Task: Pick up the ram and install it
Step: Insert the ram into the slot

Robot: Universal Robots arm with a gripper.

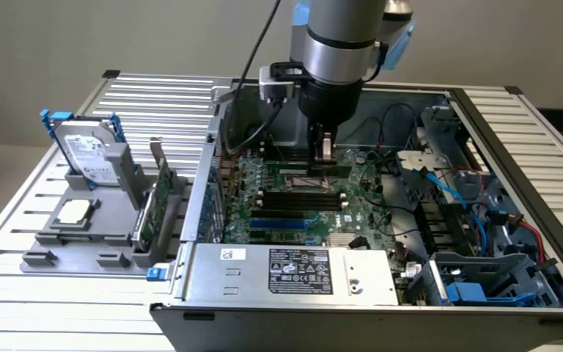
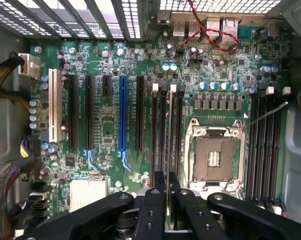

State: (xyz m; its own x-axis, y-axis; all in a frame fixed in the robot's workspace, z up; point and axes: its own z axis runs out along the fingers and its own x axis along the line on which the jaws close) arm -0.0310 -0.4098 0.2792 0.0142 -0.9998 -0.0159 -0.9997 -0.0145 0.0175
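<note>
Inside the open computer case (image 1: 360, 314), above the motherboard (image 1: 360, 213), the gripper (image 1: 322, 155) hangs with its 2 fingers drawn narrow and clamped on the ram (image 1: 325, 147), which stands on edge between them. The stick looks clear of the board and not seated, though how high it hangs I cannot tell.

In the wrist view the gripper (image 2: 167, 181) holds the ram (image 2: 169, 130) edge-on, so it reads as 1 thin pale line running away from the fingertips. That long axis lies parallel to the 4 black memory slots (image 2: 156, 140) beside the CPU socket (image 2: 215, 157). The line falls over the middle of that bank, close to the slot with a white latch at its far end. Which of the 4 slots it sits over I cannot tell. By my judgement the lengthwise alignment is already right, and only the sideways offset is in doubt.
</note>
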